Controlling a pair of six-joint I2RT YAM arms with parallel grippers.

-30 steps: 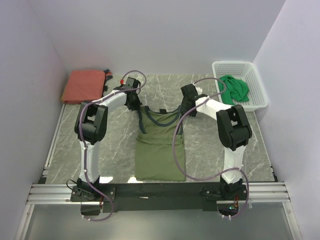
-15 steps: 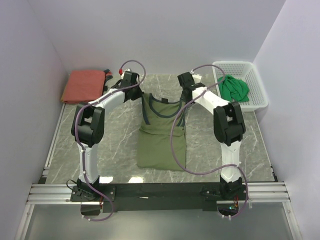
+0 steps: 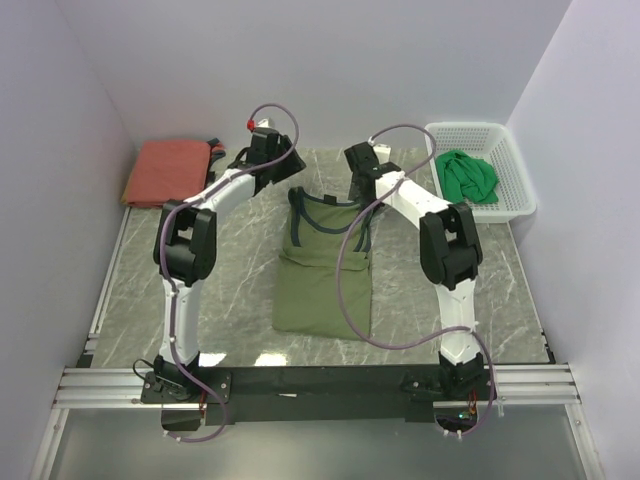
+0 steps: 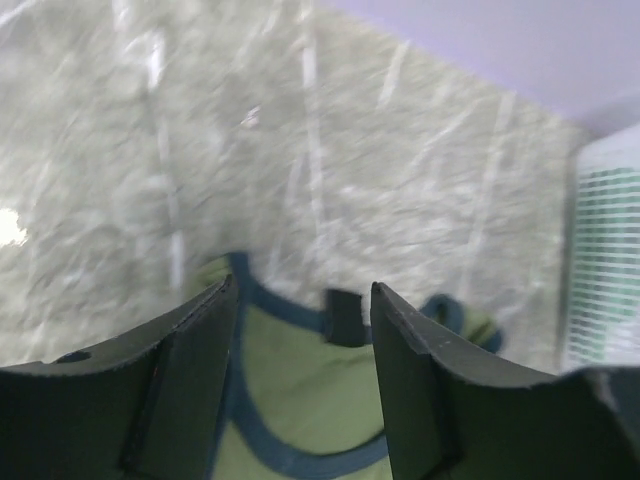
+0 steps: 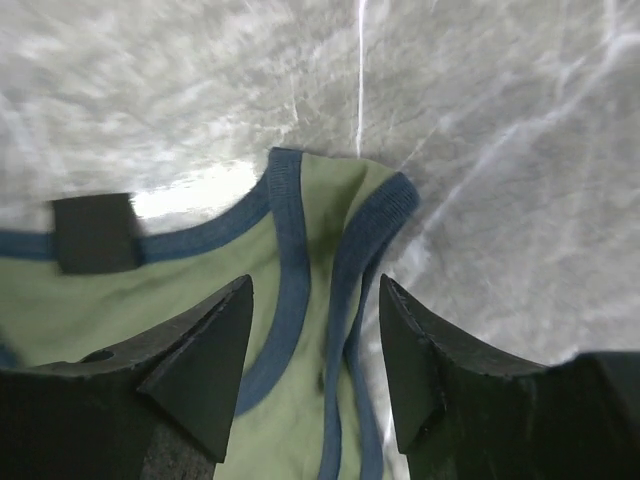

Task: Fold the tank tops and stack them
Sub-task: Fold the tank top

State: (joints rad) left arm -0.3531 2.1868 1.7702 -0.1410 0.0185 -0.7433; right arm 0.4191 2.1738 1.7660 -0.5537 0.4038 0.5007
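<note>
One olive tank top [image 3: 322,290], straps under spread left gripper [image 4: 303,300], right gripper [image 5: 315,295].

matt cloth tank top [image 3: 312,292], glossy table [image 3: 232,290]

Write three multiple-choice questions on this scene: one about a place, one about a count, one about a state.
1. Where is the bright green top? A: on the table. B: in the white basket. C: on the floor.
2. How many tank tops show? A: two. B: four. C: three.
3. The grippers are: A: both open. B: both shut. C: one shut.
1 B: it lies bunched inside the basket. 2 C: olive top, green, rust-red top. 3 A: left gripper and right gripper show fingers apart.
</note>
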